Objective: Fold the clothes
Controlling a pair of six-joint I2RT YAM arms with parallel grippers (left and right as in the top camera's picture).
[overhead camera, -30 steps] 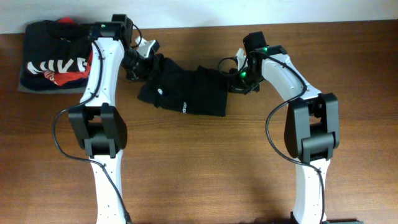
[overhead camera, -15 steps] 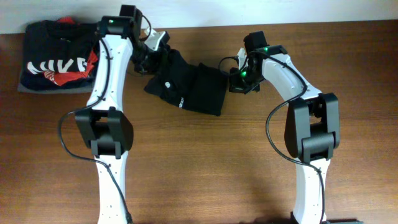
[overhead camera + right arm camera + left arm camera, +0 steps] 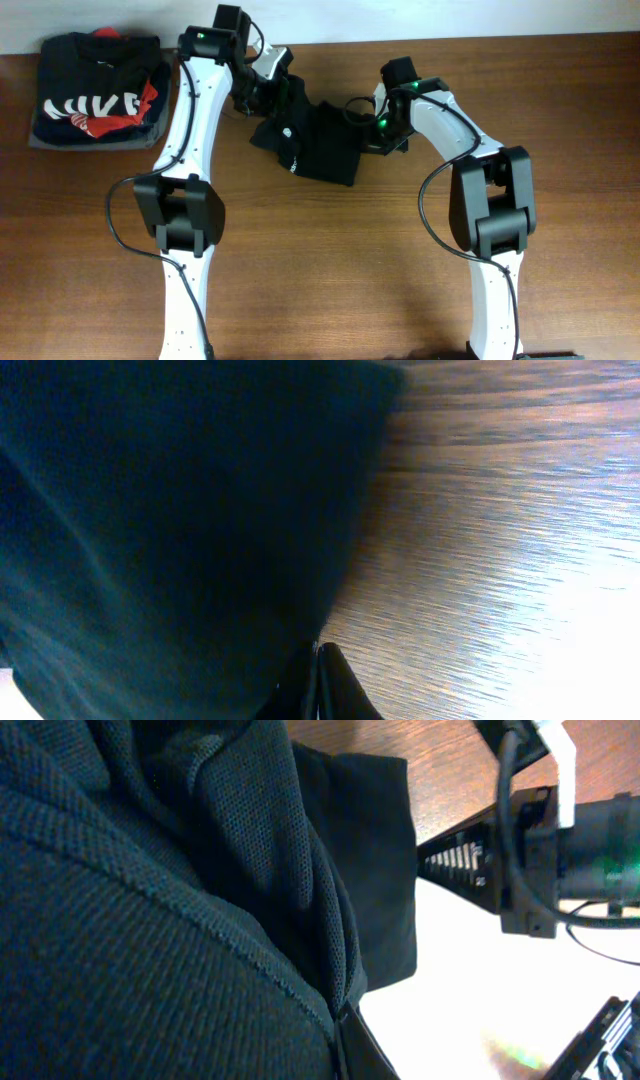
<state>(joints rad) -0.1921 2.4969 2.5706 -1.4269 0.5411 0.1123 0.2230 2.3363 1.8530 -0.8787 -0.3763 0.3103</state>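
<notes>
Well off to the left of both pairs of jaws lies a folded black top with white letters [image 3: 90, 100], out of play. The left jaws are pinched narrow on the upper-left end of the clothes [image 3: 320, 150], with fabric bunched against them. The garment's long axis slants down and rightward over the tabletop [image 3: 330, 260] to the right jaws, which look closed tight on its right edge. The cloth lies between the jaws, so either end could be carried across.
</notes>
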